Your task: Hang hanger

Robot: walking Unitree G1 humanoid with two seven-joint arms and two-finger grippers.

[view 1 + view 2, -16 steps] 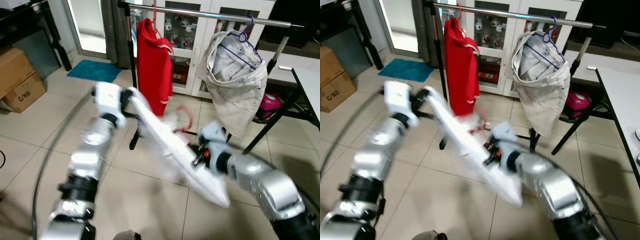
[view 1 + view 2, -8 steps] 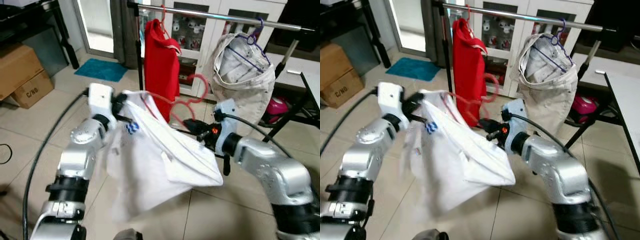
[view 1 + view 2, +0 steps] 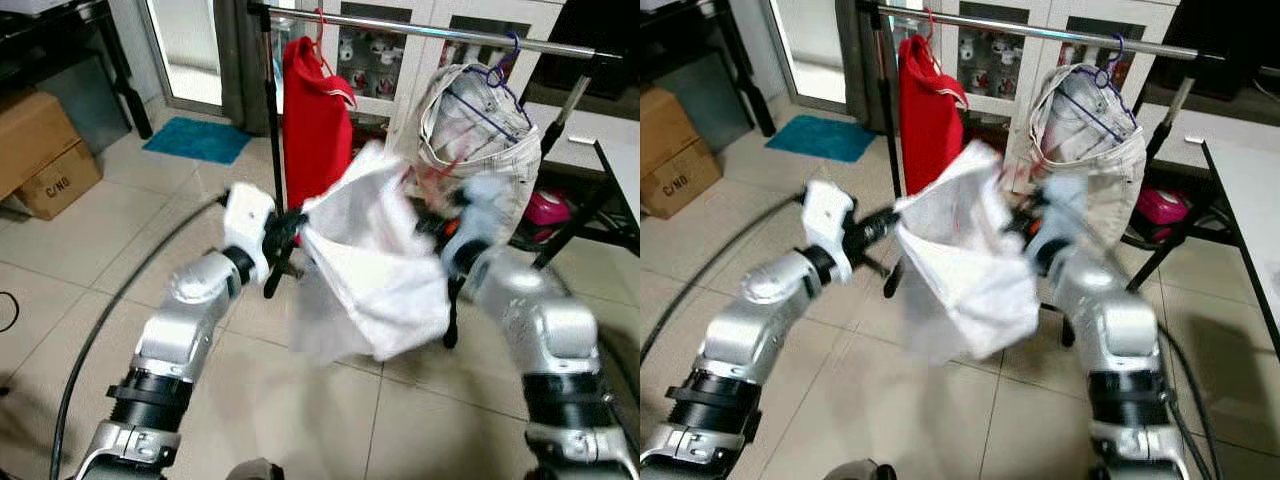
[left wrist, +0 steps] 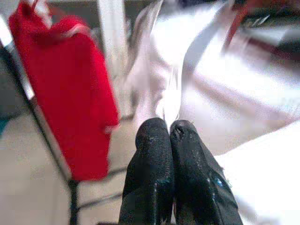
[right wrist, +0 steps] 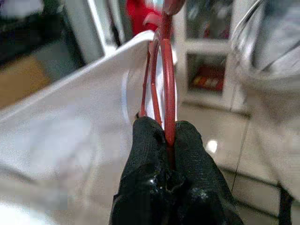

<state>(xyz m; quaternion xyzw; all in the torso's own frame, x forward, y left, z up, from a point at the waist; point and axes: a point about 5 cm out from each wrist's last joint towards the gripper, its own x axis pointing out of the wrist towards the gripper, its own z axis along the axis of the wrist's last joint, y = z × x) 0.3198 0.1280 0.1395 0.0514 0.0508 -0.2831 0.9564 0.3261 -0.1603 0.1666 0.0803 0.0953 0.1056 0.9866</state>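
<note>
White garment (image 3: pixel 375 265) motion-blurred; right end effector (image 3: pixel 448 225) smeared, indistinct.

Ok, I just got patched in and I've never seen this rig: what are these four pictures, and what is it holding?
It is a robot with two silver arms, each ending in a black two-fingered pincer. The two wide pictures come from its head camera, looking down at its own arms. The two close ones come from cameras on its wrists.

The left pincer is shut on the edge of a white garment. The right pincer is shut on a red hanger that carries the garment.

Ahead stands a clothes rail with a red garment and a beige garment already hanging.
</note>
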